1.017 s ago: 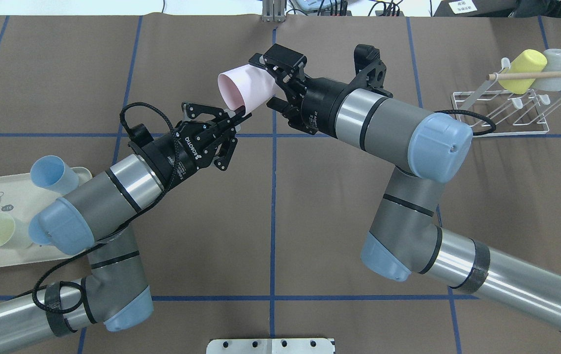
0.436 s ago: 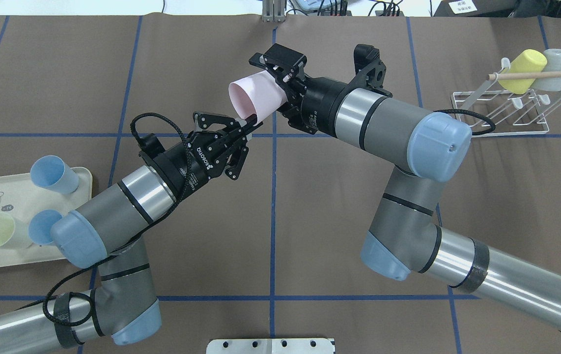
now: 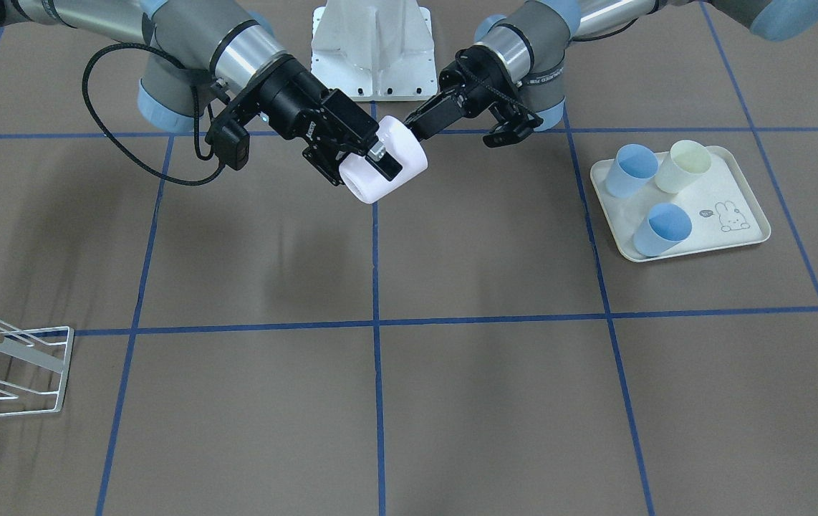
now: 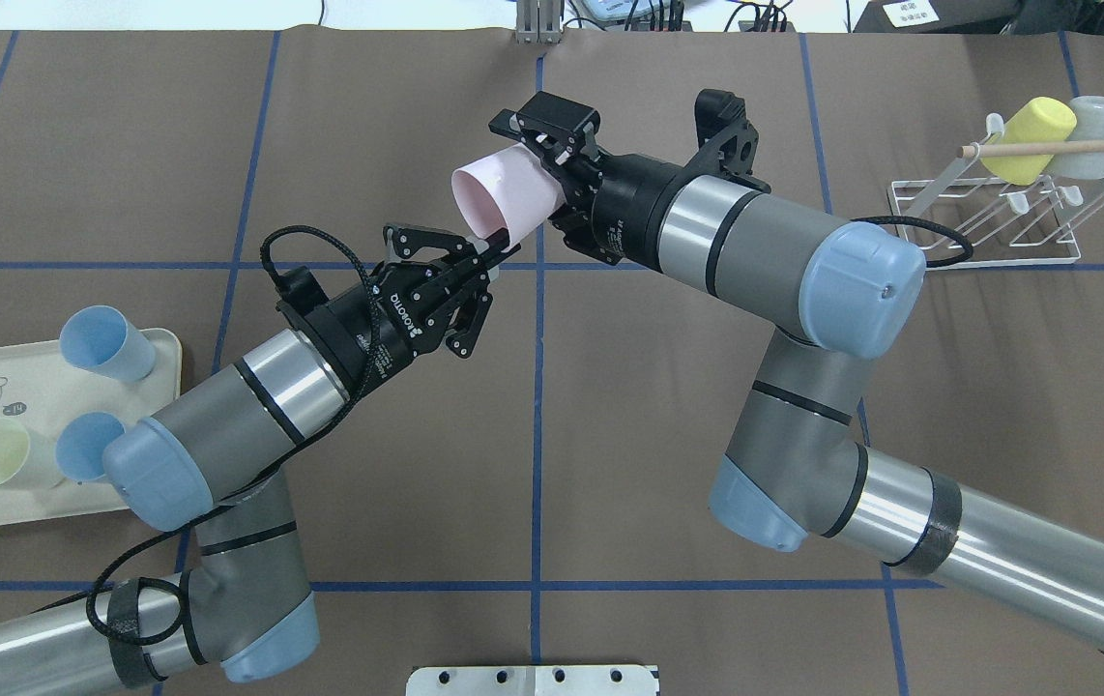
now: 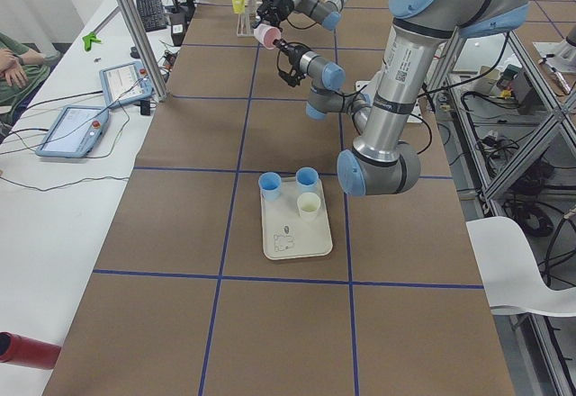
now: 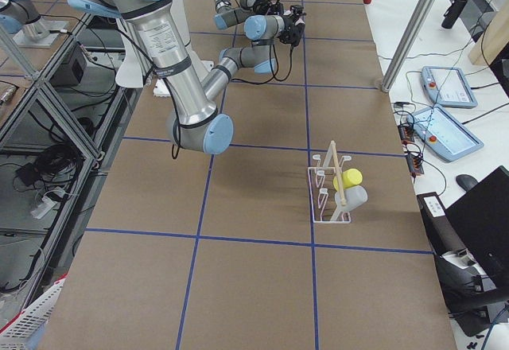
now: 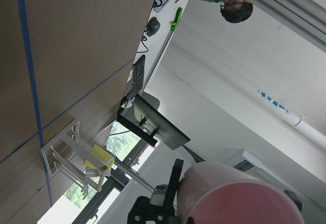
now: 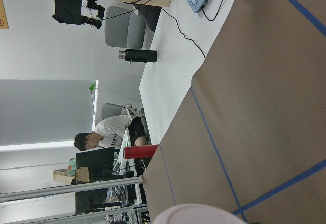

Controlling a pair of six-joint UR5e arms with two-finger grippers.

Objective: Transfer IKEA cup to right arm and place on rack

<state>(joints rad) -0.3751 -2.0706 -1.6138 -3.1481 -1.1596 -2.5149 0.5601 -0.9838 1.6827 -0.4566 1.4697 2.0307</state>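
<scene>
From the front-facing camera, a smooth, matte pink cup (image 3: 405,161) hangs on its side above the brown paper-covered bench (image 3: 495,401), between the two arms. The black right end effector (image 3: 369,168) is open around its closed base, one finger lying over the wall. The left end effector (image 3: 417,127) has its slim fingers drawn together on the thin rim at the open mouth. A cream rabbit-print tray (image 3: 756,215) carries two blue tapered cups and a pale yellow one. The white wire rack (image 3: 36,358) sits at the lower left of the view.

Overhead, the cup's mouth points toward the left arm; its base is between the right arm's open fingers. The rack stands well apart to the right, holding a yellow cup (image 4: 1026,140) and a grey cup (image 4: 1093,135) behind a pale wooden dowel (image 4: 1064,147). A second ago the right fingers stood wide on either side of the base — they still do. The cup has shifted slightly right, and the left arm has advanced, uncovering the second blue cup on the tray.

From the left end, the cup is a small pink spot between the far grippers; grip cannot be judged there.

From the right end, the rack is clear, the cup hidden.

The left wrist camera shows the cup's rounded pink wall — the right wrist, only its pale edge.
</scene>
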